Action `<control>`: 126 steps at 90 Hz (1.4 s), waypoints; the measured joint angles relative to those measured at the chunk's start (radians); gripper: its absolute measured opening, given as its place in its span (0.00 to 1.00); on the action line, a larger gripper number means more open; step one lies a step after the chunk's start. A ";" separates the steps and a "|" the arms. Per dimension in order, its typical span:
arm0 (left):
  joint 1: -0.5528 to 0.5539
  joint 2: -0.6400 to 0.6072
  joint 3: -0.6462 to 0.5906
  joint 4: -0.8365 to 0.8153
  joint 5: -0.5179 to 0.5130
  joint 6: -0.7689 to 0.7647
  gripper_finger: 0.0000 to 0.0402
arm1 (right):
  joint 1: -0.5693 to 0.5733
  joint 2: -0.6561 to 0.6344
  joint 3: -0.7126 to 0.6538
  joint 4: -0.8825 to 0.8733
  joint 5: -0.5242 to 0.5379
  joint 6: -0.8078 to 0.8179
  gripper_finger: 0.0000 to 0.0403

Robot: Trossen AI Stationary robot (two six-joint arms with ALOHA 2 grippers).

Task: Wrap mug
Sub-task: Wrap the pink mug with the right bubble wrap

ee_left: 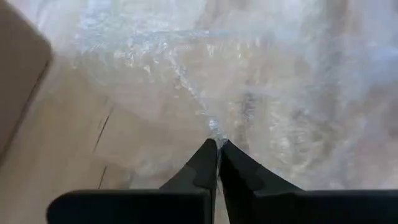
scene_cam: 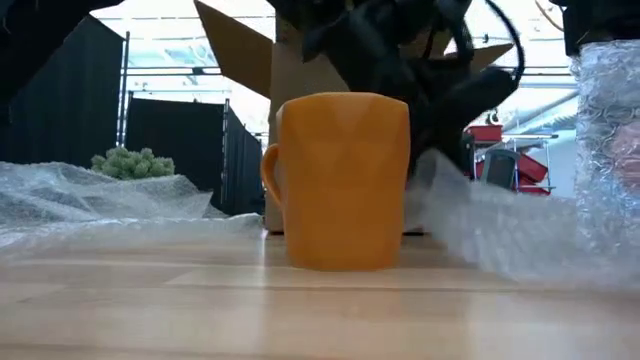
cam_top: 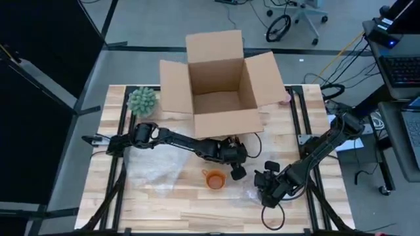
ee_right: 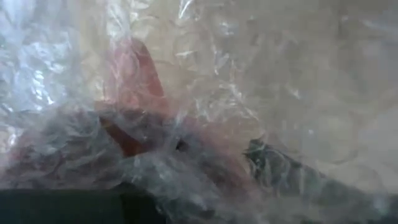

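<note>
Left gripper (ee_left: 217,144) is low over the table, just right of the mug in the high view, fingers pinched together on a thin edge of bubble wrap (ee_left: 249,93); that sheet fans out ahead of it across the wood. Right gripper (cam_top: 268,185) sits near the front edge of the table, right of the mug, and its wrist view is smothered in crumpled wrap, so can't tell whether its fingers are apart or together. Orange mug (scene_cam: 340,180) stands upright and bare on the table (cam_top: 197,213), handle toward the left in the low view, front-centre, left of both grippers, not yet wrapped. Wrap lies right beside it on the right, rising up at the far right of the low view. A second bubble wrap sheet (cam_top: 157,167) lies flat to the mug's left. Behind: open cardboard box (cam_top: 220,85), flaps splayed, at the table's back edge, and a small green plant (cam_top: 142,100) at its left.
</note>
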State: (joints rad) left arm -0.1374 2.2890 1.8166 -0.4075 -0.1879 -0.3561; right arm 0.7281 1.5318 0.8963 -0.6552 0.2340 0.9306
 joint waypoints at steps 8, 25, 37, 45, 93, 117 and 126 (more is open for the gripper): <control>-0.012 0.000 0.024 -0.004 0.000 0.006 0.00 | 0.000 0.000 0.000 0.000 0.000 0.000 0.42; -0.040 -0.002 0.072 0.001 -0.004 0.028 0.00 | 0.000 0.000 0.000 0.000 0.000 -0.012 0.52; -0.057 -0.002 0.102 0.003 -0.005 0.052 0.00 | -0.001 0.000 0.000 0.000 -0.001 -0.018 0.58; -0.064 -0.002 0.117 0.003 -0.005 0.056 0.00 | 0.000 0.000 0.003 -0.006 -0.003 -0.016 0.60; -0.083 -0.021 0.120 -0.001 0.005 0.090 0.00 | -0.001 0.000 0.111 -0.119 0.015 -0.059 0.60; -0.121 -0.095 0.121 0.024 -0.019 0.122 0.00 | -0.003 0.000 0.089 -0.132 0.060 -0.051 0.60; -0.142 -0.095 0.121 0.041 -0.010 0.136 0.00 | -0.008 0.000 0.088 -0.133 0.059 -0.052 0.60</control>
State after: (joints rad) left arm -0.2799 2.1939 1.9376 -0.3670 -0.1977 -0.2199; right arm 0.7205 1.5318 0.9840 -0.7879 0.2935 0.8787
